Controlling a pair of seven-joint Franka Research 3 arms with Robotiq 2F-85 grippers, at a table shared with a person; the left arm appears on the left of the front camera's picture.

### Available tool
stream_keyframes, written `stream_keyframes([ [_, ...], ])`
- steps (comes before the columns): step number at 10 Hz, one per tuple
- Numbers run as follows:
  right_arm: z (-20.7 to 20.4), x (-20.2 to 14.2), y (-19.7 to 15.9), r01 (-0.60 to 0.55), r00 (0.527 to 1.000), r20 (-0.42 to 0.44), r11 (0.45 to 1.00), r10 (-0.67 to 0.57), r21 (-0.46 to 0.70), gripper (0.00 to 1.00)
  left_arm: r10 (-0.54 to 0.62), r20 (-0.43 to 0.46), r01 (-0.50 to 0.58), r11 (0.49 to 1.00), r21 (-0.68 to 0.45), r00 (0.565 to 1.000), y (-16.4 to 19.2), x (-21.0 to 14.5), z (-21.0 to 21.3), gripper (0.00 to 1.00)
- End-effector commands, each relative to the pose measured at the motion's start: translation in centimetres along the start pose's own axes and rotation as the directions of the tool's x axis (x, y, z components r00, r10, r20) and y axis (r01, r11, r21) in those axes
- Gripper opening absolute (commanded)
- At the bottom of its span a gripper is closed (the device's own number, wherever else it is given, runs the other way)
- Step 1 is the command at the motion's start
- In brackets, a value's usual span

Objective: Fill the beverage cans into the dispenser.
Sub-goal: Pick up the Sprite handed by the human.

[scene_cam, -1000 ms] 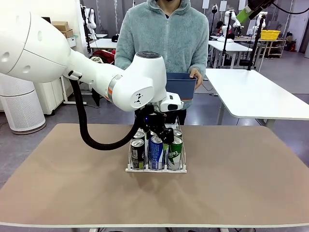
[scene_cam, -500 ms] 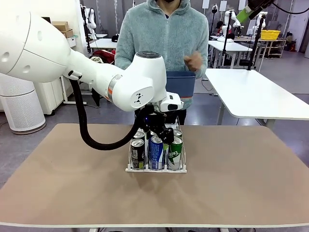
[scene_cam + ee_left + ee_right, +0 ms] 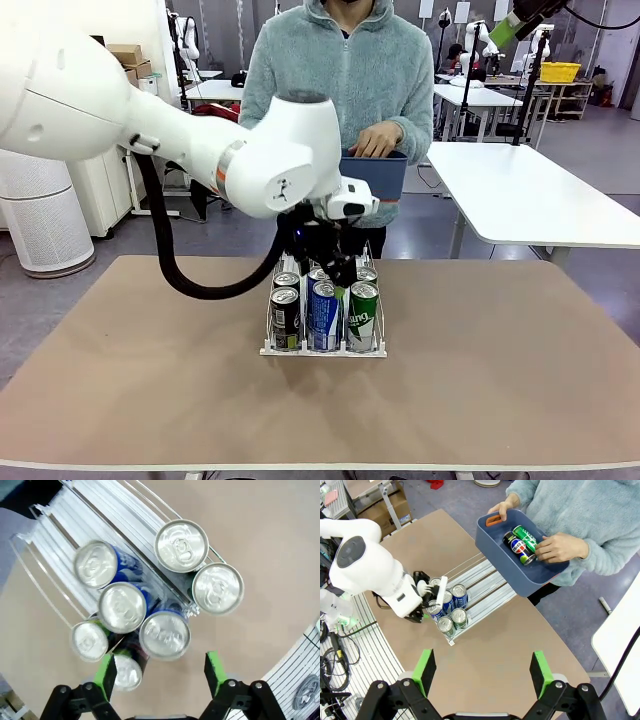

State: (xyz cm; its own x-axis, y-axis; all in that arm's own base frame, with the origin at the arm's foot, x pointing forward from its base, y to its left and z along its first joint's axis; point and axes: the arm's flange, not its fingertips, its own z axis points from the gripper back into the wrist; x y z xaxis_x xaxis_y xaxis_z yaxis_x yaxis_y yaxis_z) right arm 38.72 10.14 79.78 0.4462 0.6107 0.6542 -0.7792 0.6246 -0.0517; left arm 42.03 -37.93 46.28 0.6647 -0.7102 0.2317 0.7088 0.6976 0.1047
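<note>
The white wire dispenser [image 3: 322, 351] stands mid-table with several cans in its three lanes: a black one [image 3: 286, 318], a blue one [image 3: 323, 316] and a green one [image 3: 362, 315] at the front lip. My left gripper [image 3: 336, 268] hangs open just above the rear cans, holding nothing. From the left wrist, silver can tops [image 3: 165, 635] lie below the spread green pads [image 3: 212, 667] of the left gripper [image 3: 159, 671]. My right gripper [image 3: 482, 667] is open high above the table. A Pepsi can [image 3: 518, 546] and a green can [image 3: 527, 537] lie in the bin.
The person at the far side holds a blue plastic bin [image 3: 375, 178] over the table's far edge, one hand [image 3: 375, 142] reaching into it. The dispenser's lanes [image 3: 487, 587] are bare behind the cans. Bare tabletop [image 3: 500, 350] spreads on both sides of the rack.
My left gripper has risen a little off the cans in the dispenser. The person's hand moved into the blue bin.
</note>
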Motion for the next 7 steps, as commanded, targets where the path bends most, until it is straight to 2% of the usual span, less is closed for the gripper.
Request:
stream_keyframes([
  [1, -0.1, -0.1, -0.1, -0.006, 1.0, 0.003, 1.0, 0.006, 0.005, 1.0, -0.036, 0.021, 0.036, 0.999, 0.001, 0.999, 1.3, -2.5, 5.5, 0.94],
  [3, -0.1, -0.1, -0.1, -0.006, 1.0, 0.003, 1.0, 0.006, 0.005, 1.0, -0.137, 0.062, 0.14, 0.989, -0.051, 0.989, 3.0, -3.9, 10.1, 0.94],
  [5, -0.1, -0.1, -0.1, -0.006, 1.0, 0.003, 1.0, 0.006, 0.005, 1.0, -0.174, 0.113, 0.182, 0.981, -0.071, 0.978, 4.6, -5.2, 13.4, 0.94],
  [7, -0.1, -0.1, -0.1, -0.006, 1.0, 0.003, 1.0, 0.006, 0.005, 1.0, -0.209, 0.219, 0.238, 0.964, -0.116, 0.953, 6.9, -7.7, 16.7, 0.94],
])
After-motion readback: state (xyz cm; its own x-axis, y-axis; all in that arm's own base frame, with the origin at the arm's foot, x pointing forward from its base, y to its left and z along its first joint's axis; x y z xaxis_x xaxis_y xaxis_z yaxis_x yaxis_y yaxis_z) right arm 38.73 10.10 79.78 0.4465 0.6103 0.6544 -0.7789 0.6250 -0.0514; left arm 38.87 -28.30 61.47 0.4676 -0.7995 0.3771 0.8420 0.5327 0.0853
